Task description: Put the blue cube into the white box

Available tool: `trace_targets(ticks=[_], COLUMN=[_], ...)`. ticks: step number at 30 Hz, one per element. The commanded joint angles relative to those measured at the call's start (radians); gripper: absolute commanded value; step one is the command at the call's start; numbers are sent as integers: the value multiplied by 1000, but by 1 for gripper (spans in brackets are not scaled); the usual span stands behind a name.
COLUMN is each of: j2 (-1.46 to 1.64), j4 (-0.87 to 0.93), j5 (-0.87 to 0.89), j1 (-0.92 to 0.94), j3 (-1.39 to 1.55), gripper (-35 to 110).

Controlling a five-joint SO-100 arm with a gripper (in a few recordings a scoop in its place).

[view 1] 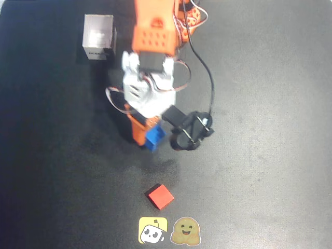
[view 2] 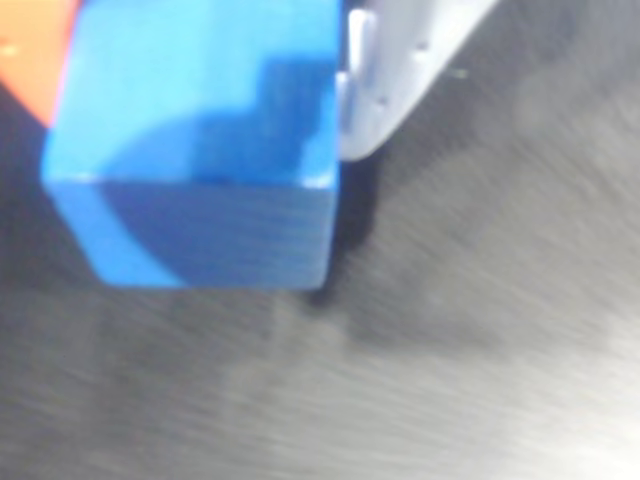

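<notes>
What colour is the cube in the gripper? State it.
Bright blue cube, clearest in the wrist view.

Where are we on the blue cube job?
Pick looks done: the small matte blue cube sits between the gripper fingers, above the dark table. Carry is in hand. Left: reach the open white box at upper left in the overhead view, still without the cube, and release.

Pincer [view 1: 150,134] clamped, arm extended downward
</notes>
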Motion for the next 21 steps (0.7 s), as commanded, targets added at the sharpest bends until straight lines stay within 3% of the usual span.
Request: trace_targets(ticks=[1,21], j2=[92,497], j4=[57,324], j5=[9,172], j1=[28,566], j3=[-87,5], gripper=[0,0])
